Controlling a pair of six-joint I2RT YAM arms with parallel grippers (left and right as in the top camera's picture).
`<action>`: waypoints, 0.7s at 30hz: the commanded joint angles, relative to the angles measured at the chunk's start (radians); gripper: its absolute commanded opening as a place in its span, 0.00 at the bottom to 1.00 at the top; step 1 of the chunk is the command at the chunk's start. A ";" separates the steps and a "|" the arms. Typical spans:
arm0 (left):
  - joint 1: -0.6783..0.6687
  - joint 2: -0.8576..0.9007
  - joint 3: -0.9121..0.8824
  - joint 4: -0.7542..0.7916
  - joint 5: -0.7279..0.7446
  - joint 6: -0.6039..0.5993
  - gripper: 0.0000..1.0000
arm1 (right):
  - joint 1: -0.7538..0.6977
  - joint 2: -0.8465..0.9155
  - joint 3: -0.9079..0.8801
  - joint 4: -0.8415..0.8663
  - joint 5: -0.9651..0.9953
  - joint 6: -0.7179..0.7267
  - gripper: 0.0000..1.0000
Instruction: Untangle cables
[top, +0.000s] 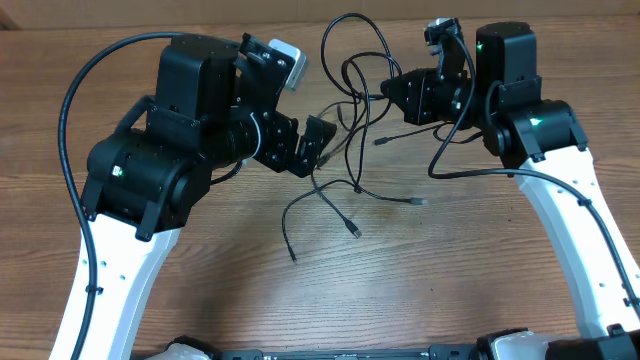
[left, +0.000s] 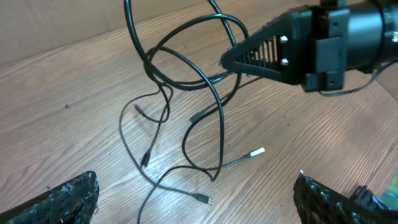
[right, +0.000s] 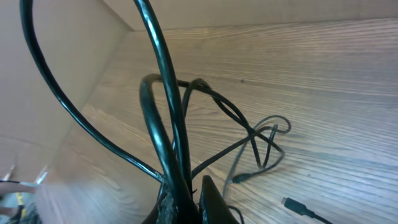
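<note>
Left gripper (left: 196, 202) spread wide, nothing between its fingers. Right gripper (left: 227, 62) pinched tight on the cables (left: 186, 84); loops raised, plug ends lying on table (left: 62, 112).

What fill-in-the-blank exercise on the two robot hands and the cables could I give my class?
1. The left hand is ____, with nothing between its fingers.
2. The right hand is ____ on the cables.
3. The cables are ____ in colour.
4. The table has a ____ surface.
Missing words: open; shut; black; wooden.
</note>
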 joint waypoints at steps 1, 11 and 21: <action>0.001 -0.015 0.015 -0.003 -0.022 -0.066 1.00 | -0.005 -0.061 0.013 0.013 -0.051 0.017 0.04; 0.001 0.015 0.015 -0.043 -0.118 -0.280 1.00 | -0.005 -0.105 0.013 0.045 -0.069 0.064 0.04; 0.001 0.095 0.015 -0.053 -0.220 -0.371 1.00 | -0.008 -0.115 0.014 0.073 -0.131 0.092 0.04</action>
